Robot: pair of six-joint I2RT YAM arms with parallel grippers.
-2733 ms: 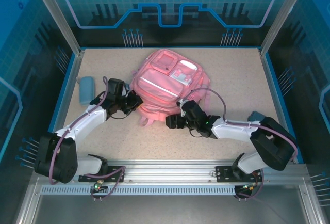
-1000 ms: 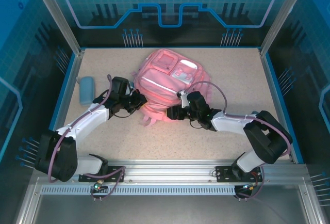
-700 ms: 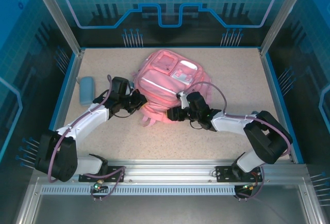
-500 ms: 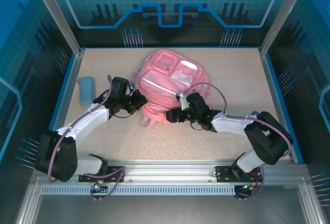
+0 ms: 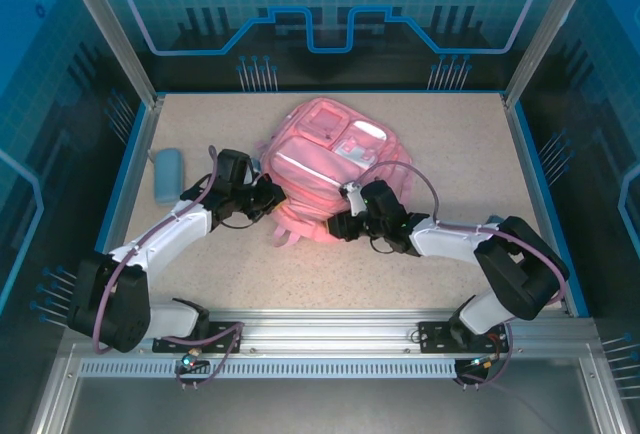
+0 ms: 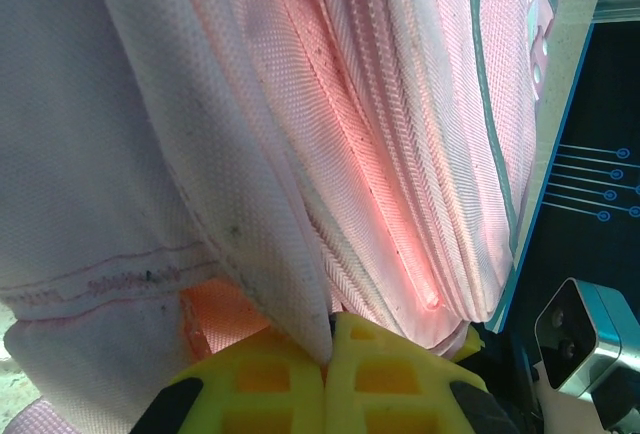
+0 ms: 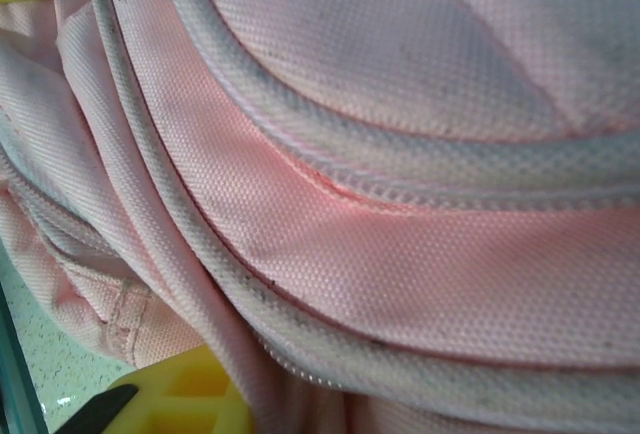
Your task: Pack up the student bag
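Soft pink fabric student bag [image 5: 330, 164] lay mid-way on the speckled beige worktop [image 5: 460, 144], front pockets upward. Left gripper [image 6: 326, 344] was at its near-left edge, jaws pressed together and pinching a fabric fold. Right gripper [image 5: 340, 225] was at its near edge, jaws apart around folds; whether they gripped could not be told.

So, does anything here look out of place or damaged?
The backpack lies askew on the table, its near edge bunched. Small dark specks mark its fabric in the wrist views. No tear or spill shows.
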